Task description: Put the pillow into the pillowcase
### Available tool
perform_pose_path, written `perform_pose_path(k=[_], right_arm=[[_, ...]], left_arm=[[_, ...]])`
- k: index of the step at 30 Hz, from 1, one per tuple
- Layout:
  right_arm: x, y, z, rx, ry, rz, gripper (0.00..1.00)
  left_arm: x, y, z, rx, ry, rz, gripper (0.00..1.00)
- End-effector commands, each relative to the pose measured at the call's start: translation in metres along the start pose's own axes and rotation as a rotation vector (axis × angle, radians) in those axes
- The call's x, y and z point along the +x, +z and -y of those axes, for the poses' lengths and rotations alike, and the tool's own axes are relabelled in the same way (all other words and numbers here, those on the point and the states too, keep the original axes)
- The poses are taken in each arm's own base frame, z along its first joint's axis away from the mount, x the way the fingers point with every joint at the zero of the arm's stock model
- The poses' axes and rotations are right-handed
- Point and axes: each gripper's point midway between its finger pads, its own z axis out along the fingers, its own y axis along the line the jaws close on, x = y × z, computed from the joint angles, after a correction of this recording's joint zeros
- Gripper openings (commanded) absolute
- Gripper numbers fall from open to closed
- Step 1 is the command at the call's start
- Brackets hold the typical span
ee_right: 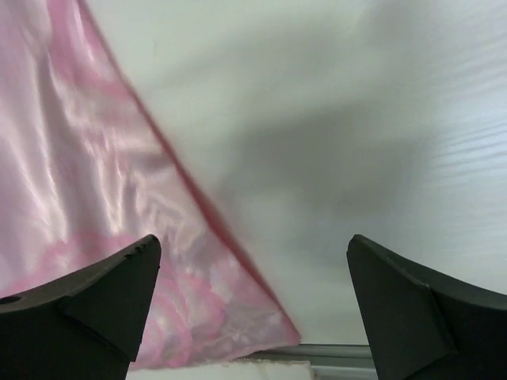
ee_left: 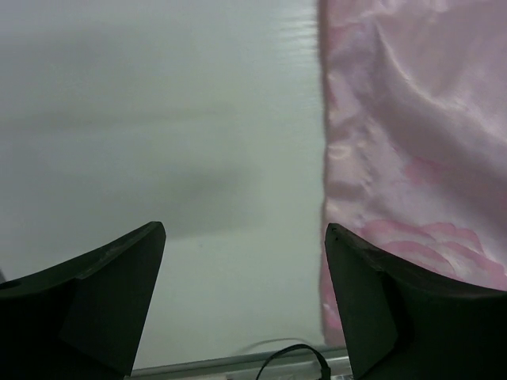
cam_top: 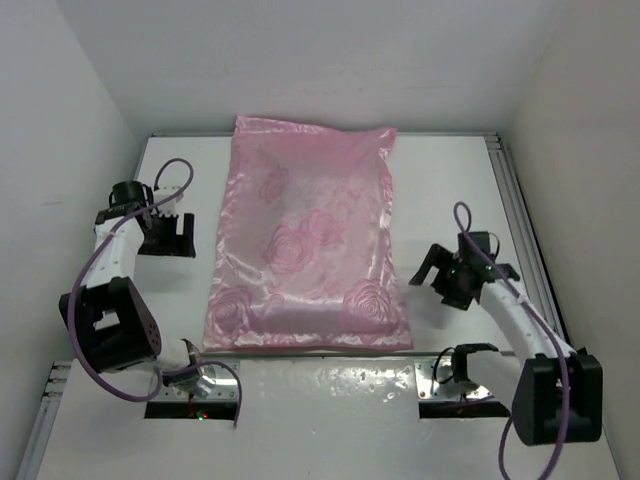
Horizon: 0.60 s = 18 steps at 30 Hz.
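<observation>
On your table [cam_top: 450, 190], the pillowcase [cam_top: 305, 250] lay plump down the middle, its top at the far edge. No pillow showed, so it was probably inside. Your left claw [cam_top: 166, 236] and right claw [cam_top: 443, 283] stood apart, empty, beside it; little seemed left.

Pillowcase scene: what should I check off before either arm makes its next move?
1. Left gripper open, nothing between its fingers: ok.
2. Right gripper open, nothing held: ok.
3. Both grippers off the pillowcase, one at each side of it: ok.
4. Pillowcase spread out on the table between the arms: ok.
5. Pillow located: cannot tell. None lies outside the pillowcase, and the fabric hides whether it is inside.
6. Open end of the pillowcase found: cannot tell from any view.
</observation>
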Motion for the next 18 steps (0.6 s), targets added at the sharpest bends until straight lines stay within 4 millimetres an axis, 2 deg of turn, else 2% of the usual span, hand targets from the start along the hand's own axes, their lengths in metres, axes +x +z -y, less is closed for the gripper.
perform_pose_path(k=[1, 2, 3, 6, 7, 12, 18], right_arm=[[-0.053, -0.024, 0.022, 0.157, 0.012, 0.085, 0.99], [-0.079, -0.037, 0.028, 0.227, 0.02, 0.147, 0.99], [-0.081, -0.04, 0.045, 0.296, 0.044, 0.116, 0.99], [-0.108, -0.058, 0.059, 0.38, 0.089, 0.14, 0.99], [-0.119, -0.064, 0.057, 0.388, 0.1, 0.163, 0.99], [-0.13, -0.073, 0.066, 0.462, 0.112, 0.165, 0.99], [-0.136, -0.081, 0.067, 0.431, 0.109, 0.246, 0.99]], left_arm=[[-0.022, -0.015, -0.037, -0.194, -0.043, 0.09, 0.81], [-0.024, -0.017, -0.039, -0.207, -0.042, 0.096, 0.81], [-0.025, -0.019, -0.044, -0.229, -0.044, 0.101, 0.81], [-0.028, -0.026, -0.052, -0.272, -0.042, 0.106, 0.82], [-0.029, -0.028, -0.055, -0.284, -0.048, 0.109, 0.82], [-0.027, -0.035, -0.065, -0.335, -0.051, 0.1, 0.82], [-0.027, -0.034, -0.066, -0.334, -0.058, 0.098, 0.82]])
